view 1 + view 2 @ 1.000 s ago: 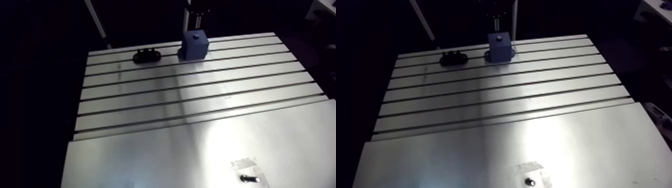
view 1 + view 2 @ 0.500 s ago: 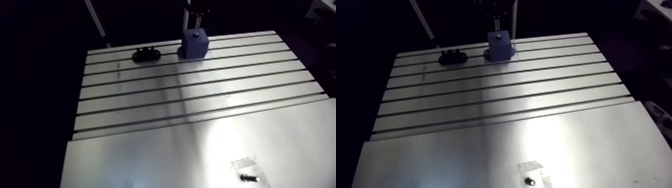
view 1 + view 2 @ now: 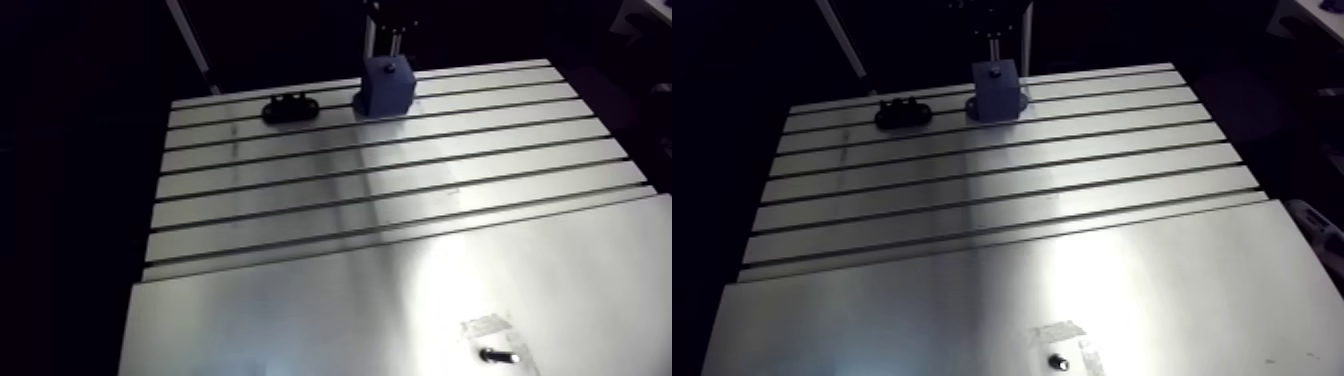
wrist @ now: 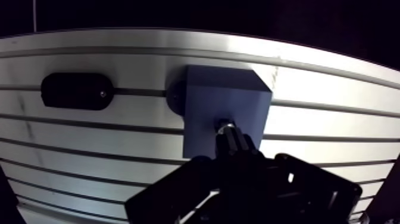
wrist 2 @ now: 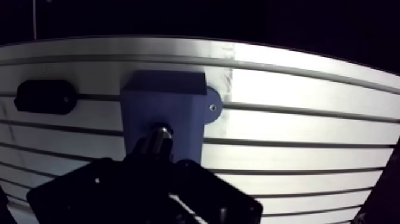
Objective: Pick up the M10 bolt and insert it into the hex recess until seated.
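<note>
Blue block (image 4: 223, 101) has the M10 bolt (image 4: 225, 126) poking into its top hole, with my gripper (image 4: 236, 149) right over it. It's too dark to tell if I'm gripping it. I think pushing it fully in is what's left.

The gripper (image 4: 231, 138) points straight down from the wrist, jaws clamped.

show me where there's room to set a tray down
The slotted middle of the table is bare, from the block and black part at the far edge to the smooth plate. The plate is free too, bar tape and a small dark piece near its front. Crowded only at the block, where the jaws hold the bolt.
</note>
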